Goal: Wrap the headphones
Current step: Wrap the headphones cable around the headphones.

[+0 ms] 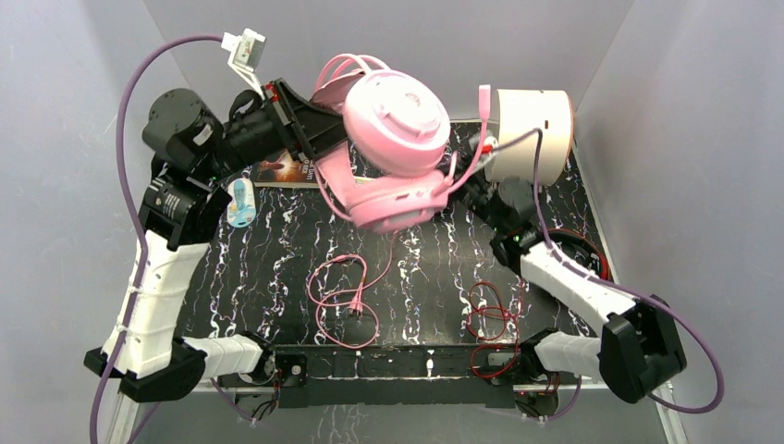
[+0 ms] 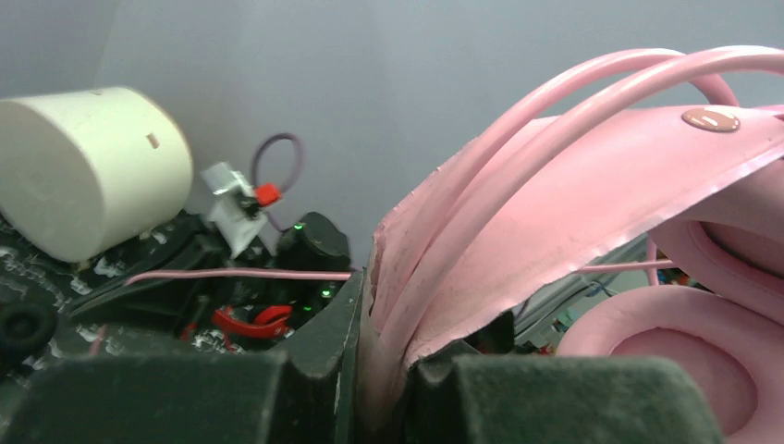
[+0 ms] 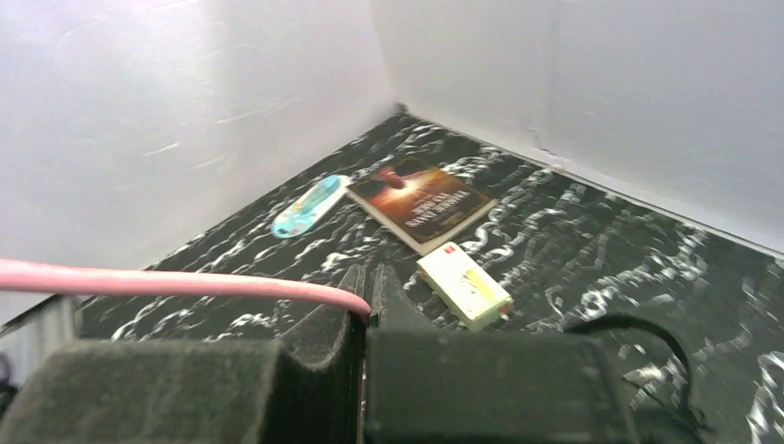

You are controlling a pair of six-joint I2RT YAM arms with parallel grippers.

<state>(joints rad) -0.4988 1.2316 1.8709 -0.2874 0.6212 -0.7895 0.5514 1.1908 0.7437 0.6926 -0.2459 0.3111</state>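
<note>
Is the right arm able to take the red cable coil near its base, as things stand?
Probably not yet: the right gripper is shut on the pink cable, so it must let go first. The red cable coil itself lies uncovered.

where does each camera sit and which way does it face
top external: above and behind the bases, looking down on the table; both arms show.
left wrist: on the left arm, facing the white cylinder; left end effector shut on the pink headphones.
right wrist: on the right arm, facing the far left corner and the book; right end effector shut on the pink cable.
shared: both wrists see that cable.
</note>
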